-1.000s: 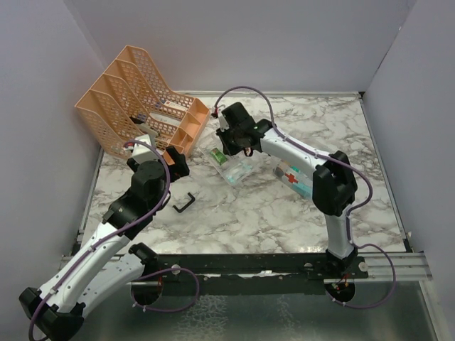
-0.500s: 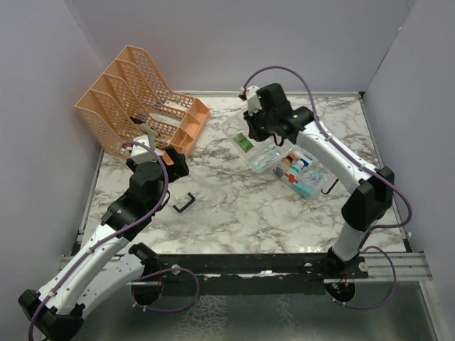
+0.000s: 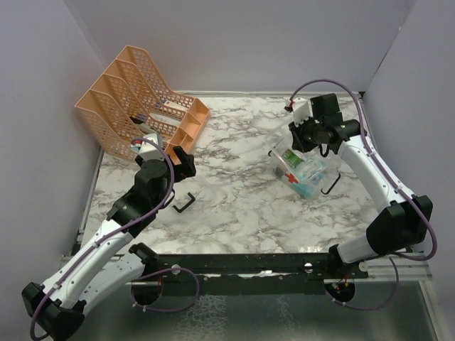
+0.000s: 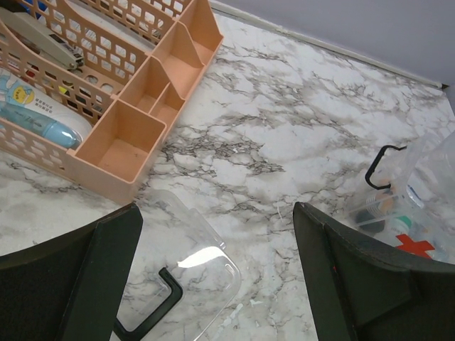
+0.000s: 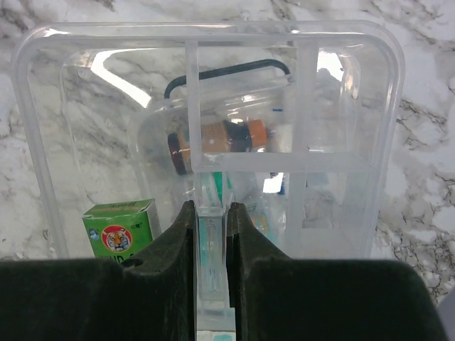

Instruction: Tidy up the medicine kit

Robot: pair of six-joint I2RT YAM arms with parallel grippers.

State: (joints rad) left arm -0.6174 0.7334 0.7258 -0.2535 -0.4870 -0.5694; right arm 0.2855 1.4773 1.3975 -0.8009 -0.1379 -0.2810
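**Work area.** The tabletop (image 3: pixel 242 206) is marble-patterned. The peach mesh file rack (image 3: pixel 135 99) stands at its far left corner. The medicine kit (image 3: pixel 309 177) sits on the right half of the tabletop, well apart from the rack.

**Medicine kit.** In the left wrist view, the red cross mark (image 4: pixel 414 246) shows on the clear plastic of the kit. A black handle (image 4: pixel 380 167) stands at its far side.

**Right gripper.** The right gripper (image 3: pixel 302 138) hangs over the far left part of the kit. The right wrist view shows it clenched on a clear insert tray (image 5: pixel 341 106). Both fingers (image 5: pixel 167 241) pinch one upright divider wall of the tray, near its edge. An amber bottle (image 5: pixel 217 138) lying on its side and a green box (image 5: pixel 119 226) are visible through the clear plastic. The views do not show whether these items lie in the tray or in the kit below. They also do not show whether the tray touches the kit.

**Left gripper.** The left gripper (image 3: pixel 181 160) is released, its jaws spread wide and holding nothing. It hovers just beside the low front compartments of the rack. A clear lid (image 4: pixel 192 245) lies flat on the tabletop below it. A black handle piece (image 3: pixel 186 203) lies at the lid's near edge.
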